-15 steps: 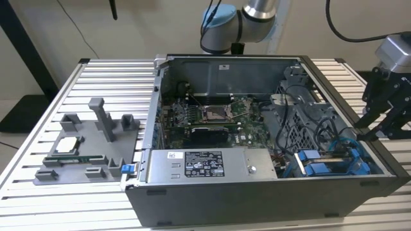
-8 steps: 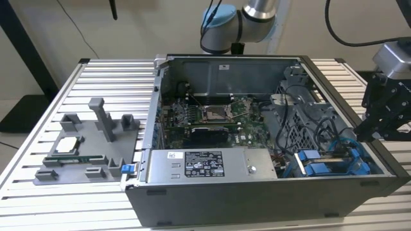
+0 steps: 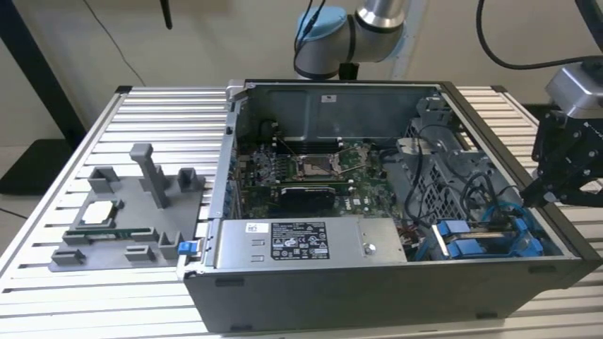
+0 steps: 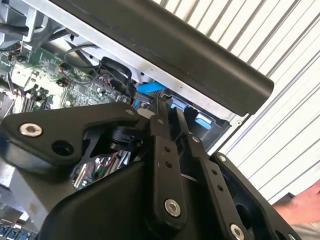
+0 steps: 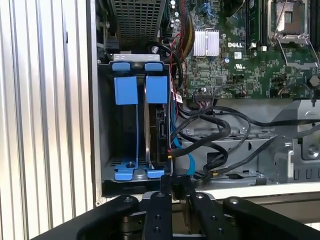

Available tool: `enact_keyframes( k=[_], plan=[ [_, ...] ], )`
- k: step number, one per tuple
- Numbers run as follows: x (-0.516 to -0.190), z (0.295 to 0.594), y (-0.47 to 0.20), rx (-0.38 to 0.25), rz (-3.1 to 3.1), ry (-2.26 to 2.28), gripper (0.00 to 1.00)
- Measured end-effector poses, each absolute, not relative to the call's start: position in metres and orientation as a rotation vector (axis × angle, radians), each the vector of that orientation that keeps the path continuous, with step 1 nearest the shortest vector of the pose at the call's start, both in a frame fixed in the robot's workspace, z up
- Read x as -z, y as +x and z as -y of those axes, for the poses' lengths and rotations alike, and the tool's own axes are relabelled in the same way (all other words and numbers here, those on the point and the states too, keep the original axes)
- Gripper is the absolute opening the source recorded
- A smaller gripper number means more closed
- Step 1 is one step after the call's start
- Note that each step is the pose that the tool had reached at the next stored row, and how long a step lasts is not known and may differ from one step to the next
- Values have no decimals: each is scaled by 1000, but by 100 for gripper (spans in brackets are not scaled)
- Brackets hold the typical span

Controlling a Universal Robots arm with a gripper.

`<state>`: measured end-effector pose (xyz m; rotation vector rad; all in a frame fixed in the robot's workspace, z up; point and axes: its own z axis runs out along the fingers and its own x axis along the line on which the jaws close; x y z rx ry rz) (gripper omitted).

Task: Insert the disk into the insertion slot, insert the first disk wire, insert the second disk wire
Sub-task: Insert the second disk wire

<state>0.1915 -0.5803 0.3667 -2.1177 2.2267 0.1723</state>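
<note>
The disk [image 5: 161,132] stands edge-on inside the insertion slot [image 5: 105,125], its blue carrier tabs [image 5: 156,90] at the bay's mouth. A second blue carrier [image 5: 125,90] sits beside it. In the exterior view the slot [image 3: 481,244] is at the case's near corner on the exterior view's right. Black wires [image 5: 210,135] and a blue wire [image 5: 189,162] lie loose next to the disk. My gripper [image 5: 175,184] hovers over the case wall just outside the bay. Its fingers [image 4: 160,130] are close together with nothing seen between them. The exterior view shows the gripper [image 3: 539,196] above the case's right wall.
The open computer case holds a motherboard [image 3: 311,169] and a grey power-supply box [image 3: 311,241]. A grey fixture [image 3: 132,212] with small parts stands on the slatted table [image 3: 169,113] at the exterior view's left. A person's hand [image 4: 305,207] is at the table's edge.
</note>
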Motion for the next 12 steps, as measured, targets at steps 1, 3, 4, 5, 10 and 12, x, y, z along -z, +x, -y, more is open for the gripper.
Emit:
enact_keyframes(
  k=[1,3,4,5,10,12],
  plan=[
    [-367,580,192,-171,-2226,-2117,0],
    [-366,580,191,-169,-2225,-2116,0],
    [-366,580,191,-169,-2225,-2116,0],
    [-366,580,191,-168,-2225,-2116,0],
    [-370,580,188,-169,-2224,-2116,0],
    [-374,580,184,-172,-2224,-2113,0]
  ],
)
